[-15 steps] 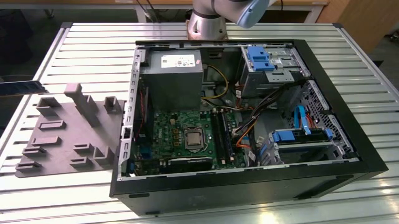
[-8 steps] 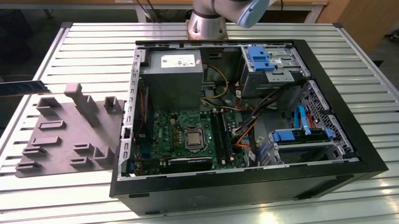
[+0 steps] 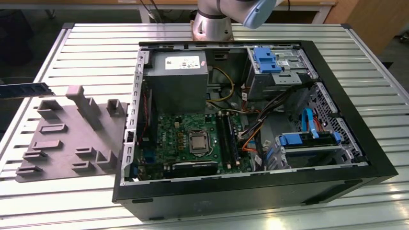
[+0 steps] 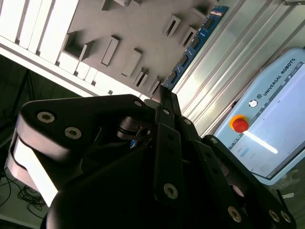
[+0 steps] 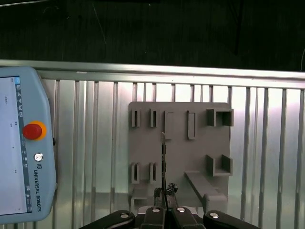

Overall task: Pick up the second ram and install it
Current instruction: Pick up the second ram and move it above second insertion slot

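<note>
Clamping one end of the second ram, the black fingers are pressed together on the board. It juts out sideways from their tips, its long axis at right angles to them. In the first wrist view the second ram shows edge-on as a thin dark line. It hangs in the air over the gray fixture, apparently clear of it, though the gap is hard to judge from these angles.

In the exterior view the second ram lies level and lengthwise across the picture, at the exterior view's left edge near the fixture's far corner. The fixture rests flat on the surface, a silver top of long ribbed aluminium slats. A pale blue teach pendant with a red button lies on the slats near the fixture.

Right beside the fixture, toward the exterior view's right, an open computer case lies on its side with the green motherboard facing up. The arm's base rises at the far edge. Past the surface the floor is dark, and brown wooden panels stand beyond.
</note>
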Controlling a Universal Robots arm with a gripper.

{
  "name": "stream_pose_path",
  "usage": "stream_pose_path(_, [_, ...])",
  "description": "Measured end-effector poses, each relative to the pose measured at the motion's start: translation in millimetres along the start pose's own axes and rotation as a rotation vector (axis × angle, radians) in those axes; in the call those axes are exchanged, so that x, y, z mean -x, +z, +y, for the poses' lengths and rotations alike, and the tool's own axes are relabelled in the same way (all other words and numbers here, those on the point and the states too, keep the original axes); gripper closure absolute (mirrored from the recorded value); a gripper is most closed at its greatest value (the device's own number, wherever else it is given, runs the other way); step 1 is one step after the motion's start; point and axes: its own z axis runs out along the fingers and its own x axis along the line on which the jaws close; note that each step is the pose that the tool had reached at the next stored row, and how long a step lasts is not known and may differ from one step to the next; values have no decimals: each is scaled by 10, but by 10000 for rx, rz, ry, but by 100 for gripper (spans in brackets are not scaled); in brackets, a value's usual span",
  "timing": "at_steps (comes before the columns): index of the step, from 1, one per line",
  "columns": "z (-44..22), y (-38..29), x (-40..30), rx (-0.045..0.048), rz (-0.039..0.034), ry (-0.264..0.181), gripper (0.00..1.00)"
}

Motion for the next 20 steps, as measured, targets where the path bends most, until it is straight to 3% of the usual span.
stream_pose_path(10, [-48,1,-1,0,0,0,89])
stream_pose_path(11, [-168,4,-3,0,0,0,89])
stream_pose_path(20, [-195,5,-4,0,0,0,89])
